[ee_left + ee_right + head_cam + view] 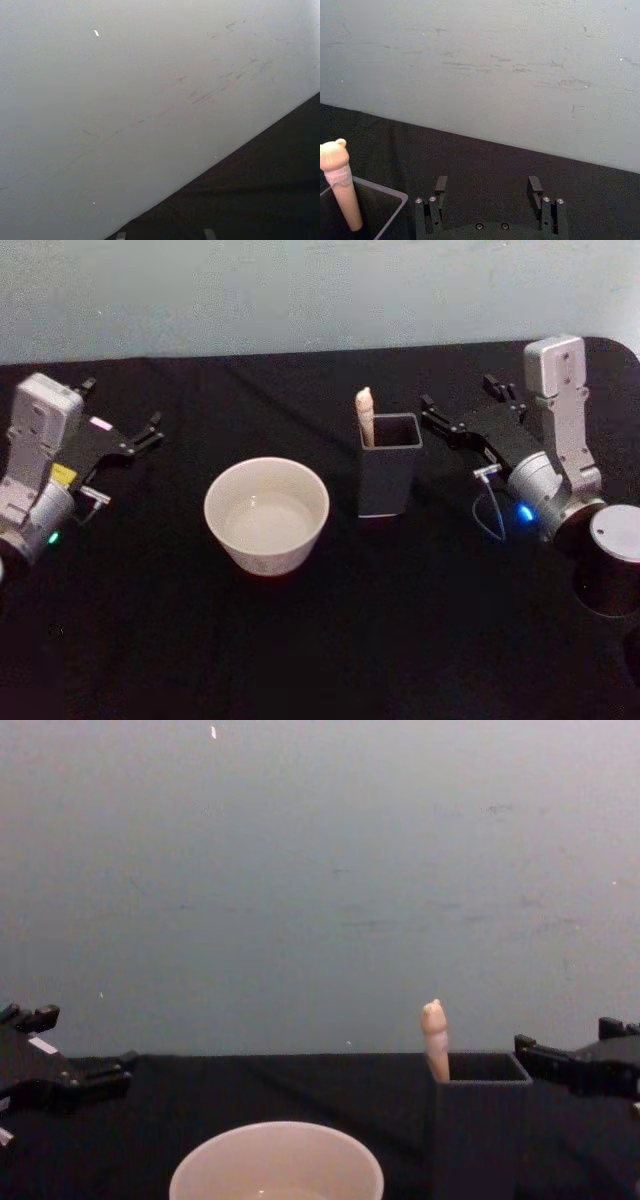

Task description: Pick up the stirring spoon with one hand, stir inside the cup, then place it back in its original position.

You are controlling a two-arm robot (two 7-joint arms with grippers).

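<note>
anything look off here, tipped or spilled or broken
Nothing stands out. The stirring spoon stands handle-up in the dark grey holder, the cup sits upright beside it with no spill, and the right gripper and left gripper hang open at the sides.

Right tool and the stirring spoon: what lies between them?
In the head view, the holder's right wall and bare black tablecloth separate the open right tool from the stirring spoon standing in the holder.

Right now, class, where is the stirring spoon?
The stirring spoon stands in the dark grey holder, leaning at its left back corner, just right of the cup in the head view, with only its beige handle showing.
</note>
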